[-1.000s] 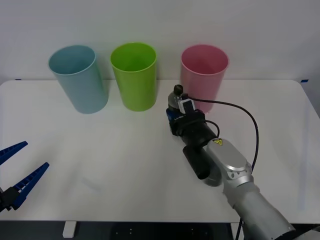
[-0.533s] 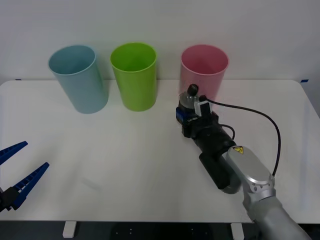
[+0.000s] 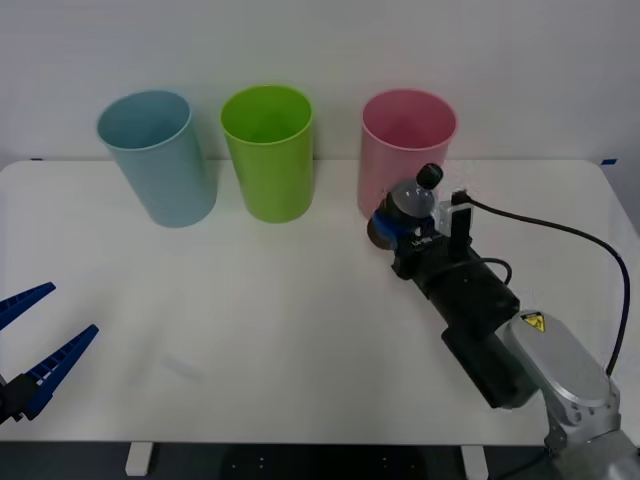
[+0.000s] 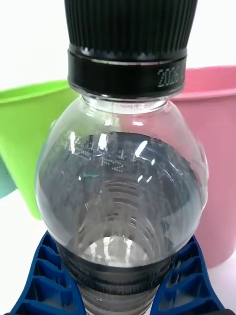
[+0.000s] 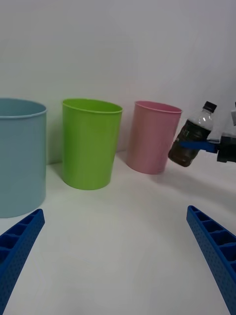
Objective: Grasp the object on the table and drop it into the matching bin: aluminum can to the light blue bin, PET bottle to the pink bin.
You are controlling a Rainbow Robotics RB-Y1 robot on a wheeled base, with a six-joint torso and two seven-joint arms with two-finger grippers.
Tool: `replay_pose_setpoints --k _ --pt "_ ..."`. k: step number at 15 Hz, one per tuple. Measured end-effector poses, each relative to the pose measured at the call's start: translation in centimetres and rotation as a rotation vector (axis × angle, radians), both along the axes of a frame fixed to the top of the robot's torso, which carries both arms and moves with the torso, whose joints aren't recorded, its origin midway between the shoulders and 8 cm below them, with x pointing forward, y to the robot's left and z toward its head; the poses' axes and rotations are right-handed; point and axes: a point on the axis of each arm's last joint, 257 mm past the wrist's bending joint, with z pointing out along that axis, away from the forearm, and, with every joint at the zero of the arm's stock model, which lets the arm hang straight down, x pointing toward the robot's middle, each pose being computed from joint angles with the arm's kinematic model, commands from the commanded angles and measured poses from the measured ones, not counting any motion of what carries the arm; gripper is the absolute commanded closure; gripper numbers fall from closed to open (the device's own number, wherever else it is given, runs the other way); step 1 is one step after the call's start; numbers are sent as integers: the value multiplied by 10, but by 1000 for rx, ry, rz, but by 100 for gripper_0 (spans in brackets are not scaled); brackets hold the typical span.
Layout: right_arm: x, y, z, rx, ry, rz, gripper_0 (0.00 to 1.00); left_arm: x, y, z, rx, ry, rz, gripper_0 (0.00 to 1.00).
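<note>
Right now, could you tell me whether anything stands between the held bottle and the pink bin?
Nothing visible does. The right gripper holds the PET bottle tilted, lifted off the table, just in front of the pink bin. The lime green bin stands off to the side.

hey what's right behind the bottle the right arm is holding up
Behind the PET bottle, gripped by the right gripper, stands the pink bin, with the lime green bin beside it. The bottle covers part of the pink bin's wall.

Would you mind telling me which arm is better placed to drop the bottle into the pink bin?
Right: the right gripper already holds the PET bottle beside the pink bin; the left gripper waits open far off.
</note>
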Motion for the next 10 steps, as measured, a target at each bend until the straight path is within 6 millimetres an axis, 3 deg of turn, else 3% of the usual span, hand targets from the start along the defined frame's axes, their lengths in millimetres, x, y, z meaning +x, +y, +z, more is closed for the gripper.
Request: replay_pose_setpoints --k 6,10 --pt "-37 -11 45 127 -19 59 100 0 0 0 0 0 0 0" --pt "-48 -11 78 205 -31 102 100 0 0 0 0 0 0 0"
